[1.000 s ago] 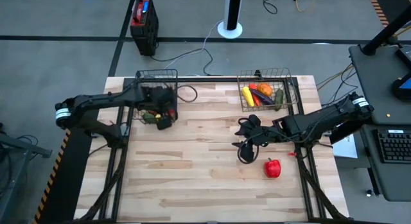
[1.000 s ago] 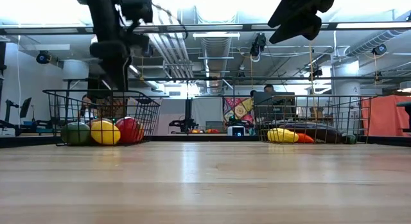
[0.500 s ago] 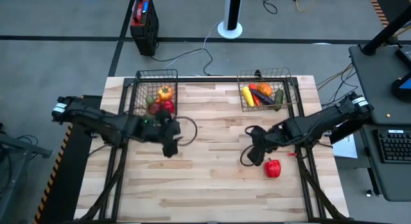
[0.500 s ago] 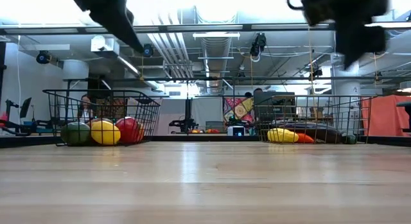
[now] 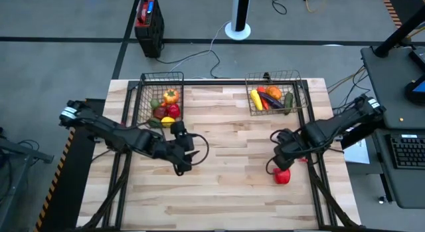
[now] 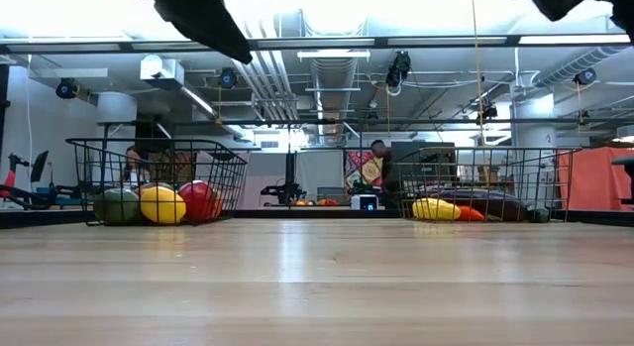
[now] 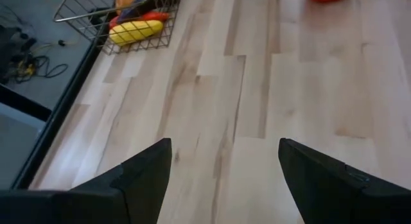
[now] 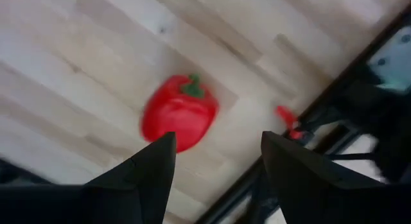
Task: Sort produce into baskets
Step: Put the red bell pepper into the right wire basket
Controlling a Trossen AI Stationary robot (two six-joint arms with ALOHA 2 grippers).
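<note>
Almost all the produce is already sorted. The left basket (image 5: 161, 92) at the far edge of the table (image 5: 219, 192) holds round pieces, among them an orange-and-yellow one, a red one and a green one. The right basket (image 5: 275, 92) at the same edge holds the long pieces: yellow, orange, purple and green. Only one piece is left out, as far as I can see: a red pepper (image 5: 282, 175) lying alone on the bare wood near the right side of the table, well apart from both baskets.

My right gripper (image 5: 281, 160) hangs just above that pepper, fingers spread and empty; in the right wrist view the pepper (image 8: 178, 118) sits on the boards just ahead of the gap between my fingers. I judge that the grasp is the step in hand, and after it a carry to one of the baskets.

My left gripper (image 5: 182, 157) hovers over the middle-left of the table, released and holding nothing.

The tabletop is pale wooden planking, lying bare between the two baskets. Around it is grey floor with cables, a white post and a black-and-red box (image 5: 148, 19) standing beyond the far edge. Behind the table the room looks like a workshop, with pipes and strip lights overhead.
</note>
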